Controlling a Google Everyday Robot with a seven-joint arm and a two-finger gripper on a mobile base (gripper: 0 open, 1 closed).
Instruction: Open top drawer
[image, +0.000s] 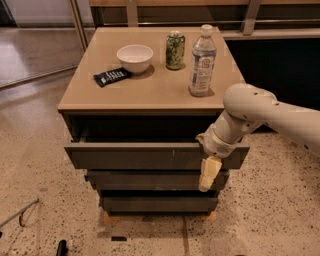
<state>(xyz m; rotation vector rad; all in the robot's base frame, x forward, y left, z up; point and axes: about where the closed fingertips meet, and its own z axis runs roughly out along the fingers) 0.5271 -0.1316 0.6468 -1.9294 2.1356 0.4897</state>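
The top drawer is the widest dark grey front, with pale scratch marks right of centre. It stands pulled out from the cabinet, with a dark gap behind its top edge. Two narrower dark grey drawer fronts sit below it. My gripper hangs in front of the top drawer's right end, its pale finger pointing down over the front panel. The white arm reaches in from the right.
On the tan cabinet top stand a white bowl, a green can, a clear water bottle and a dark snack packet. Speckled floor lies all around. A metal rod lies at lower left.
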